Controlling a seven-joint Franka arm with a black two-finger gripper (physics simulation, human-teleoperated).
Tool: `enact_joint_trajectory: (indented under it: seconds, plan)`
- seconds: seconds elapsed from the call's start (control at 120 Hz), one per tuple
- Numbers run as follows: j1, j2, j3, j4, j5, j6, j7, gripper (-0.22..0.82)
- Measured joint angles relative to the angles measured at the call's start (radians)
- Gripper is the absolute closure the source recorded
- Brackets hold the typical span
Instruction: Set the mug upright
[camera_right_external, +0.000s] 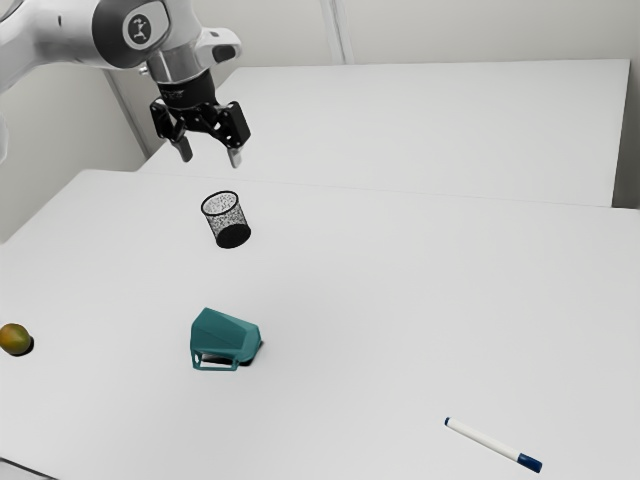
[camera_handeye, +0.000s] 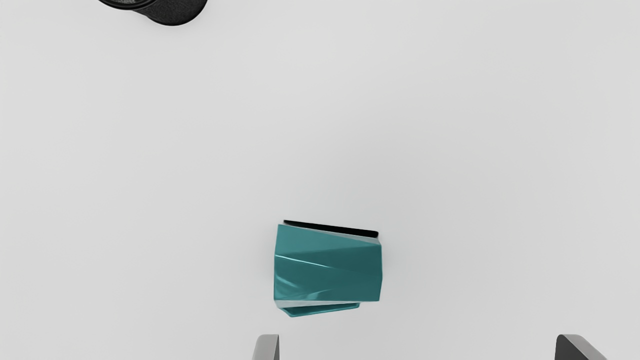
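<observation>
Exterior view: one gripper (camera_right_external: 210, 158), opened wide, is above the worktop (camera_right_external: 340, 300). Below it are one mesh cup (camera_right_external: 232, 235) and one mug (camera_right_external: 222, 336), lying sideways; one fruit (camera_right_external: 14, 339) and one marker (camera_right_external: 487, 440) are well apart from it. Wrist view: two fingers (camera_handeye: 267, 350), one mug near.

The mug (camera_handeye: 327, 267) lies on its side on the table (camera_handeye: 450, 125), its handle (camera_handeye: 325, 310) along the side nearer my fingertips (camera_handeye: 267, 347). My two fingers stand wide apart, clear of the mug. A black cup (camera_handeye: 172, 12), partly visible, is positioned well apart, beyond the mug from my fingers.
</observation>
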Motion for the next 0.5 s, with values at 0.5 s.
enact_joint_trajectory:
  seconds: [0.5]
  plan:
    - [0.010,-0.037,0.004,-0.069,-0.057,-0.022,-0.006,0.00]
